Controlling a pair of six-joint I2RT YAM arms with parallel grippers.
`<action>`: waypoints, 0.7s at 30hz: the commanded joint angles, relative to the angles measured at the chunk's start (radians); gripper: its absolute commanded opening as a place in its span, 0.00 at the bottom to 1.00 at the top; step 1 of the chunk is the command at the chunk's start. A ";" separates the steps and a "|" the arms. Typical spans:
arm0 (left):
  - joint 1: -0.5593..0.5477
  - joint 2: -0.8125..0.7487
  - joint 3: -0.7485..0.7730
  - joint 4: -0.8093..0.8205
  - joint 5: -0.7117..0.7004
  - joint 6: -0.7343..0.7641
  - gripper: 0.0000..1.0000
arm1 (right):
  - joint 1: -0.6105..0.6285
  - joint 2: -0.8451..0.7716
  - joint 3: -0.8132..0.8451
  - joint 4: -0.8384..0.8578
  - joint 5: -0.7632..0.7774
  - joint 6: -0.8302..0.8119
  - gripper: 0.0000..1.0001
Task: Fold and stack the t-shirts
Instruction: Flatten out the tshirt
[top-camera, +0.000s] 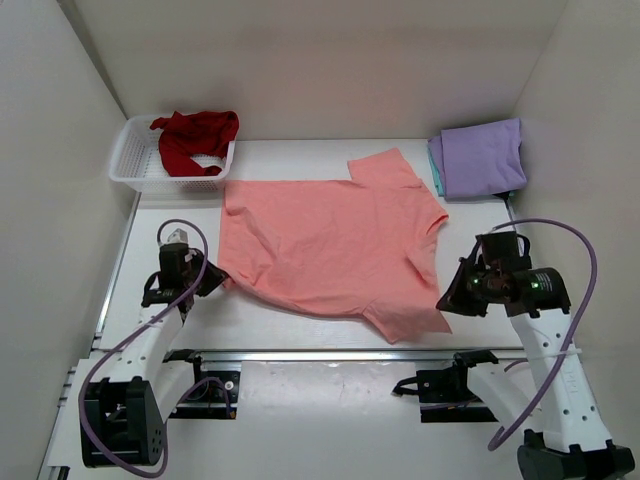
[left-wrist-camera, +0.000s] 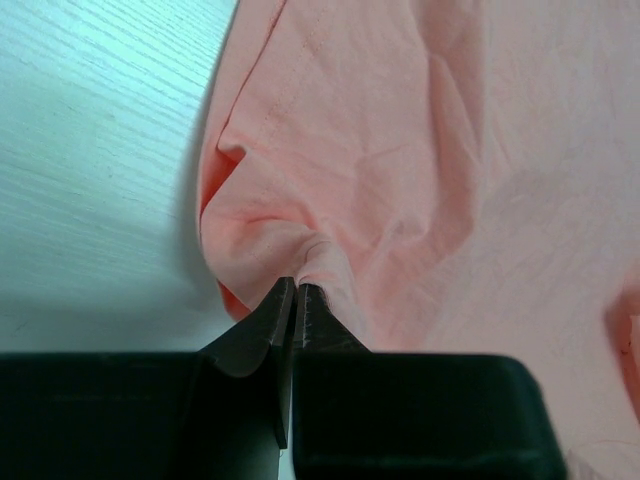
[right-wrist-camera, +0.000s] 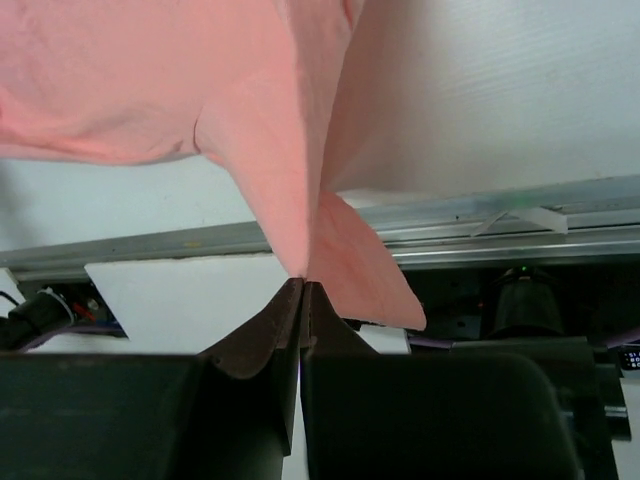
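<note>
A salmon-pink t-shirt (top-camera: 330, 240) lies spread over the middle of the table. My left gripper (top-camera: 215, 275) is shut on its near-left edge; in the left wrist view the cloth (left-wrist-camera: 400, 170) bunches into the closed tips (left-wrist-camera: 296, 287). My right gripper (top-camera: 452, 298) is shut on the near-right sleeve and lifts it; in the right wrist view the sleeve (right-wrist-camera: 290, 170) hangs from the tips (right-wrist-camera: 303, 284). A folded lavender-purple shirt (top-camera: 483, 157) lies at the back right on a teal one (top-camera: 435, 166). A dark red shirt (top-camera: 193, 137) hangs over the basket.
A white lattice basket (top-camera: 135, 160) stands at the back left. White walls close in the left, right and back sides. A metal rail (top-camera: 350, 353) runs along the table's near edge, seen also in the right wrist view (right-wrist-camera: 500, 225).
</note>
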 joint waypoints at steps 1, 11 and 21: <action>-0.003 0.009 0.048 0.007 0.009 -0.002 0.02 | 0.074 -0.006 0.033 -0.045 0.011 0.074 0.00; 0.022 -0.008 0.104 -0.077 -0.062 0.024 0.02 | -0.120 0.060 0.035 -0.036 0.067 -0.062 0.00; 0.069 0.063 0.149 0.012 -0.074 -0.036 0.02 | -0.128 0.247 -0.091 0.228 -0.062 -0.032 0.00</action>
